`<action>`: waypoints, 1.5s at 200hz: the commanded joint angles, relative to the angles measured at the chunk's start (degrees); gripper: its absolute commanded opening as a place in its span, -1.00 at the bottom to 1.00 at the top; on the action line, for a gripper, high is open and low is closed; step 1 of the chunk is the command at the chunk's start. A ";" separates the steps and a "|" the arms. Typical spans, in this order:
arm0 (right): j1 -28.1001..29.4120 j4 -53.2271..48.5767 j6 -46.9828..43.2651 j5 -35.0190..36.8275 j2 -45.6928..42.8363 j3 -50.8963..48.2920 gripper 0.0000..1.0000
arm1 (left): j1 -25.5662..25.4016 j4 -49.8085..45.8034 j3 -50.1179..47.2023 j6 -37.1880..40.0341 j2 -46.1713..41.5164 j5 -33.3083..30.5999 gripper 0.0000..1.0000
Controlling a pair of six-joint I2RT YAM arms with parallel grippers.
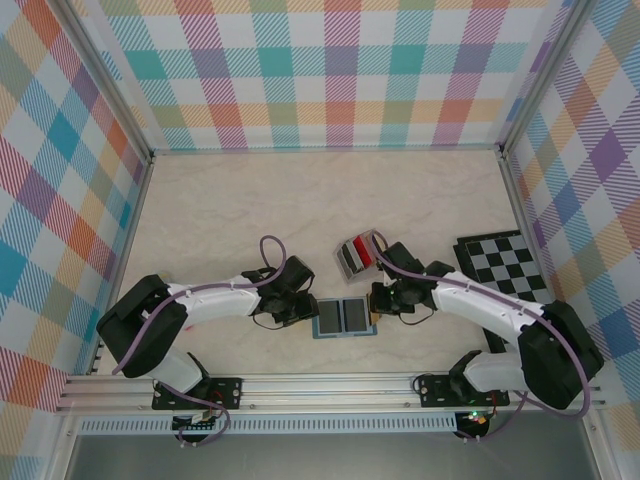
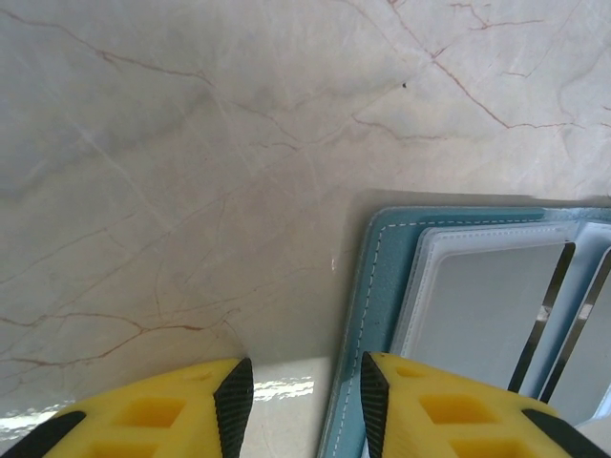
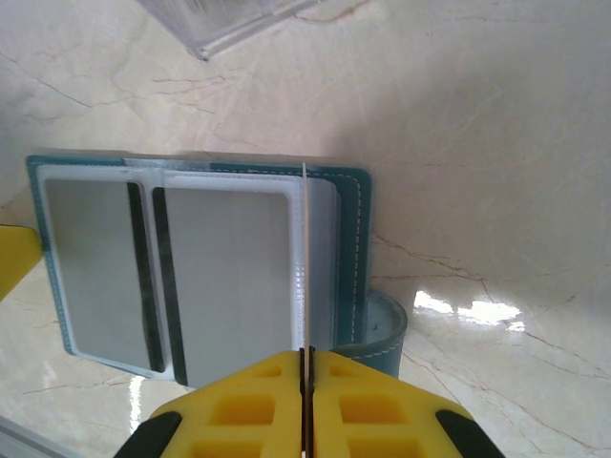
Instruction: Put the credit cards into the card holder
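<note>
The teal card holder [image 1: 342, 317] is laid open flat, its left edge straddled by the left gripper's [image 2: 305, 370] parted fingers, a credit card [image 3: 305, 239] gets pinched edge-on in the right gripper [image 3: 305, 367] at the holder's right edge, and other credit cards [image 1: 354, 256] are racked just behind it.

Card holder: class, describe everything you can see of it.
The card holder lies open flat on the table. Its teal cover looks like leather with pale stitching; a tab curls from one edge. Lighter inner pockets hold two grey cards with dark stripes. The right gripper, shut on a thin card, holds it edge-on over one pocket. A finger of the open left gripper overlaps the opposite edge.
</note>
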 commanded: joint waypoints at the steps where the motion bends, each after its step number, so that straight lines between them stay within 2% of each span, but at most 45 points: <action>1: -0.10 -1.05 -0.73 0.48 -0.25 -0.79 -0.84 | -2.29 8.12 -0.91 0.28 4.56 2.94 -0.24; 59: -0.09 -1.70 -0.74 -0.78 -4.10 0.69 -0.82 | -2.31 8.14 -0.92 0.27 4.56 2.91 -0.24; 152: -0.09 2.31 -0.35 -1.75 0.71 -2.93 -0.84 | -2.26 8.54 -0.91 0.21 4.96 3.19 -0.25; 202: -0.12 4.51 1.42 -4.35 -3.32 -2.73 -0.83 | -2.26 8.76 -0.97 0.08 4.83 3.16 -0.25; 258: -0.08 0.62 1.15 -4.35 -6.56 0.43 -0.80 | -2.27 8.36 -0.86 0.19 4.65 3.11 -0.25; 300: -0.07 2.75 1.11 -8.53 -6.38 1.52 -0.78 | -2.36 8.26 -0.57 0.19 4.35 2.95 -0.25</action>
